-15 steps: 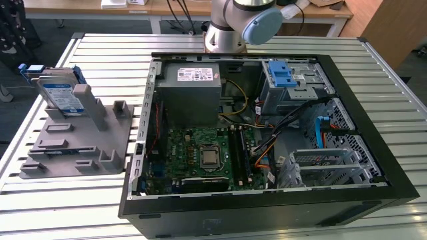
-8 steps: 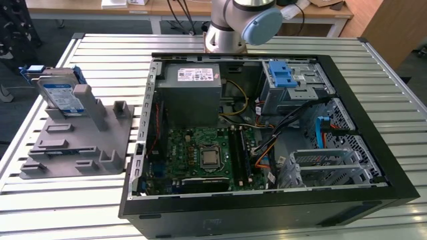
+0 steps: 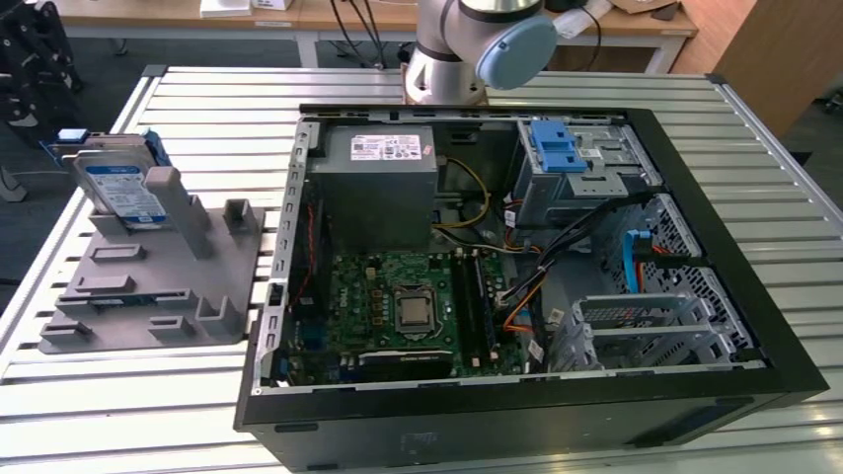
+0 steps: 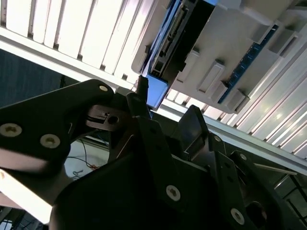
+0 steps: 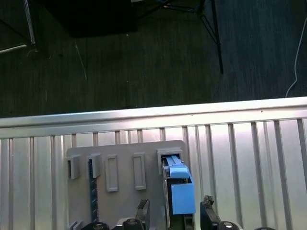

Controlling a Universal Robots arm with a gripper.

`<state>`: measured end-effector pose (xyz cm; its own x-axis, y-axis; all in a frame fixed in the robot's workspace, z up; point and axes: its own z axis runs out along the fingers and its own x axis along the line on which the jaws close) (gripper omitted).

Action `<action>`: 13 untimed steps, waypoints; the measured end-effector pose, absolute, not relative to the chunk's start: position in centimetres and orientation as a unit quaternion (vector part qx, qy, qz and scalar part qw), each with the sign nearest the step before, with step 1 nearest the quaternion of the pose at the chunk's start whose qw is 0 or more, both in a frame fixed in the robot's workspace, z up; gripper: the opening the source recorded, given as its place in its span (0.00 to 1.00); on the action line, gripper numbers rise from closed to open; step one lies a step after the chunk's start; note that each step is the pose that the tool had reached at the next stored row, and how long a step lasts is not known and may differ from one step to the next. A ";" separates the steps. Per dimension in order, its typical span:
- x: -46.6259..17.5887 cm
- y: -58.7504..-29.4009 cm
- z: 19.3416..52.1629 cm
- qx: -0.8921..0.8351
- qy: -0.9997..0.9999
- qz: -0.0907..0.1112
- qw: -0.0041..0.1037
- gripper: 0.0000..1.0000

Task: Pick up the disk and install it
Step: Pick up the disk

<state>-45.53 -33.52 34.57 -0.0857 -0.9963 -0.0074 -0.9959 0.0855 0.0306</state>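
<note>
Open gripper (image 5: 175, 205) over the disk (image 5: 178, 184), with nothing in its grasp.
You can see in both wrist views that the two dark fingers (image 4: 144, 122) stand wide apart, lined up on either side of the disk's blue frame, and they grip nothing; whether they touch the frame cannot be told. In the exterior view, the disk (image 3: 121, 188) stands on edge, label facing out, in a slot of the grey stand (image 3: 145, 286) on the slatted metal table (image 3: 158, 415), at the exterior view's left. The open computer case (image 3: 527, 425) lies just beside the stand, toward the exterior view's right, with its circuit board (image 3: 409, 306) and grey power supply box (image 3: 382, 188) showing inside.
</note>
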 end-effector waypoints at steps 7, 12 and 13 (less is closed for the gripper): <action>-45.6 -33.5 34.4 0.678 -0.735 -0.013 0.007 0.53; -45.6 -33.5 34.3 0.678 -0.735 -0.012 0.006 0.53; -45.6 -33.5 34.3 0.678 -0.735 -0.011 0.005 0.53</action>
